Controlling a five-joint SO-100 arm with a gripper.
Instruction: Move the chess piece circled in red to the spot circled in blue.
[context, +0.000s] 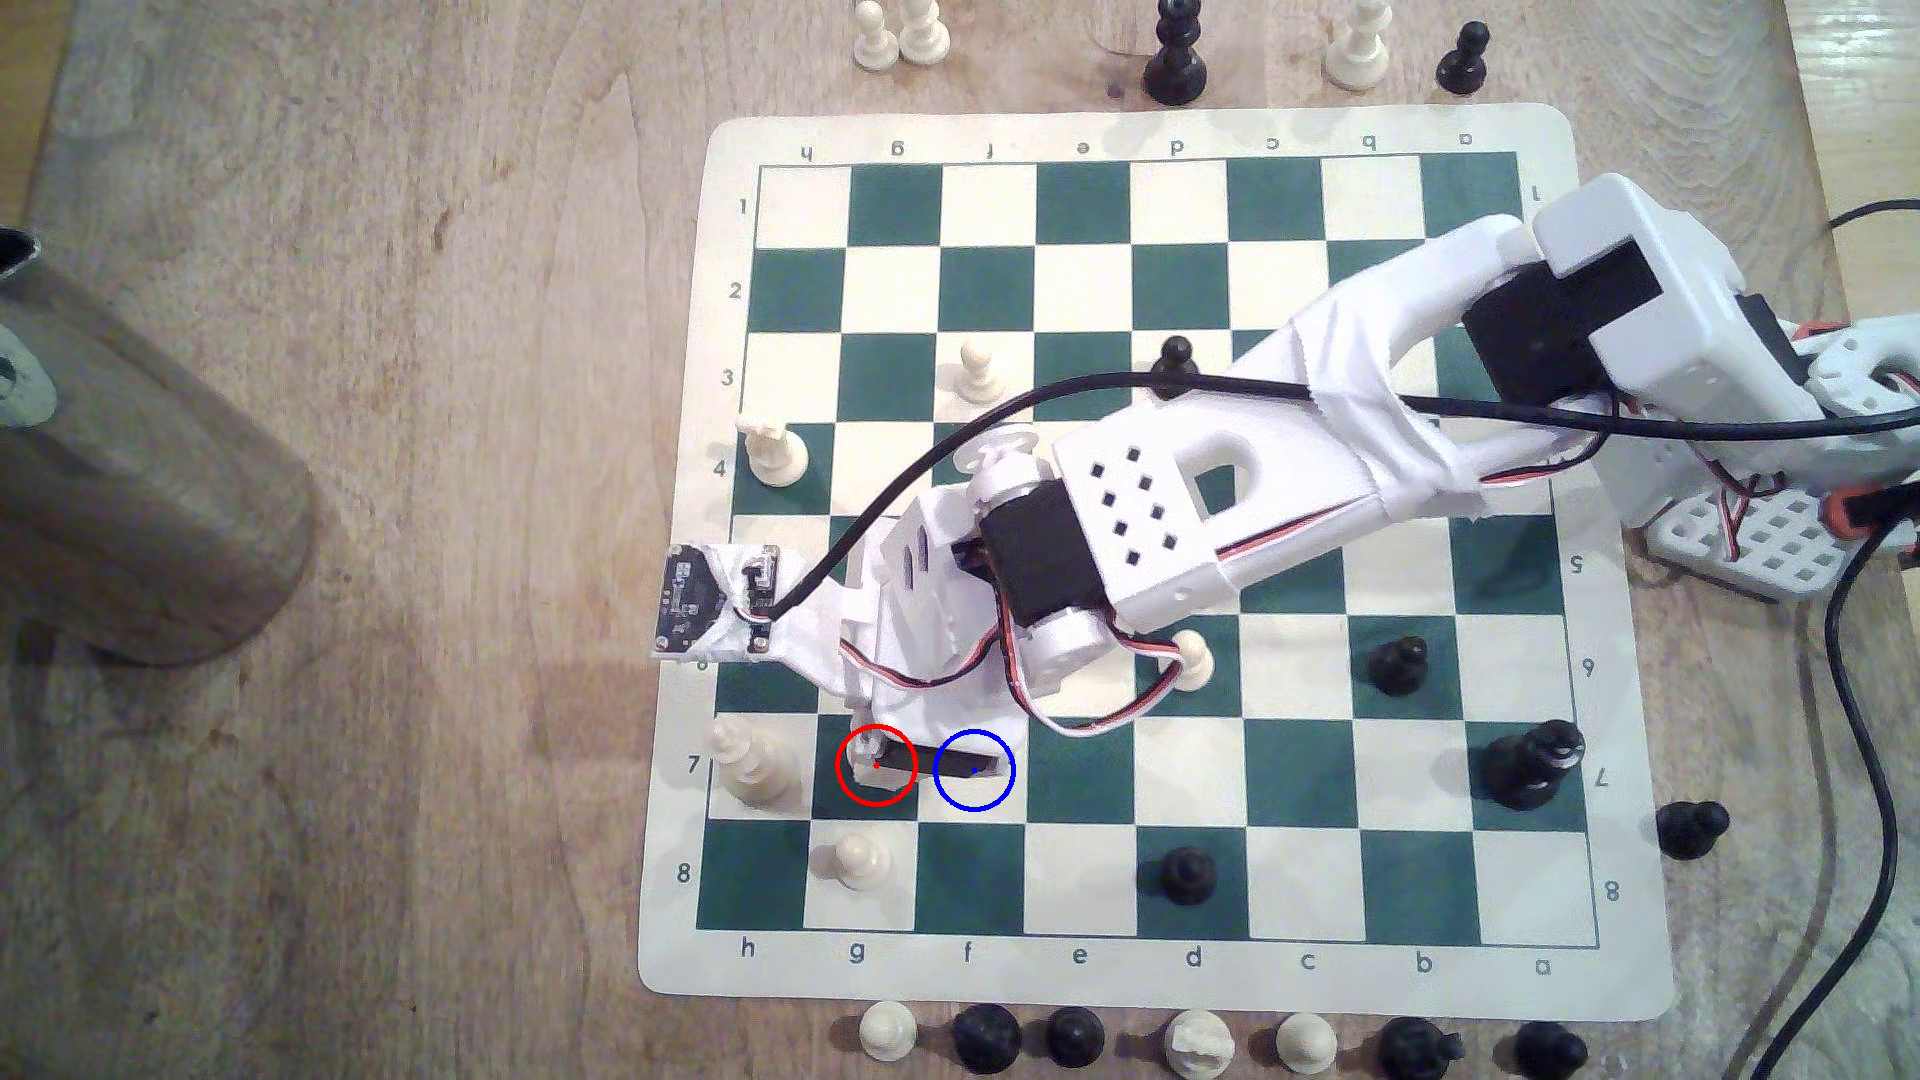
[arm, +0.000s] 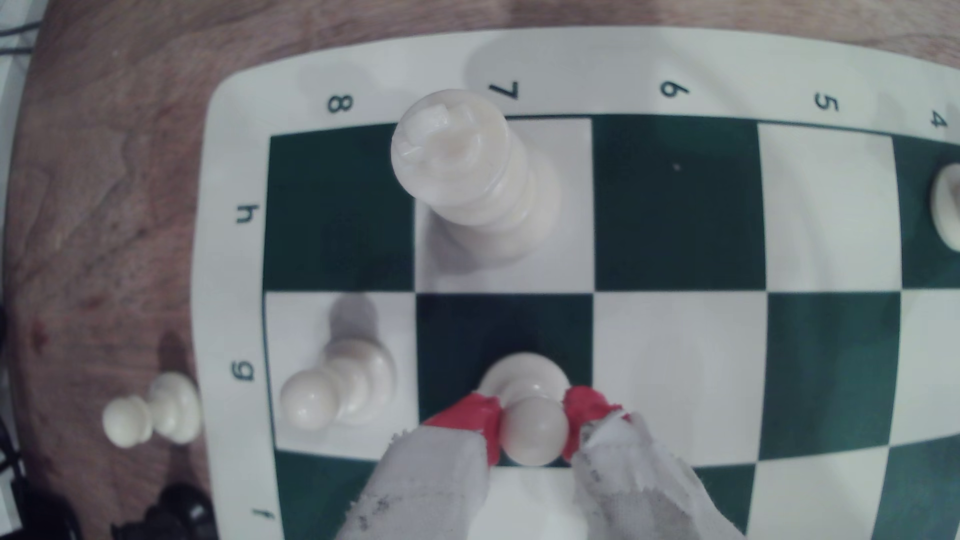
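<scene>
The chess piece circled in red, a small cream pawn (arm: 524, 371), stands upright on a green square of the board (context: 1143, 971). My gripper (arm: 532, 418) is shut on its round head, with a red-tipped finger (arm: 475, 415) pressed against each side. In the exterior view the gripper (context: 883, 753) hangs over the red circle and hides most of the pawn (context: 862, 774). The spot circled in blue (context: 968, 793) is the cream square just to the exterior view's right of it, partly covered by a dark part of the gripper.
A tall cream king (context: 750, 768) stands one square to the exterior view's left of the pawn, and another cream pawn (context: 854, 860) sits on the row nearer the front edge. Black pieces (context: 1184, 872) stand further right. Spare pieces (context: 987, 1038) line the table beside the board.
</scene>
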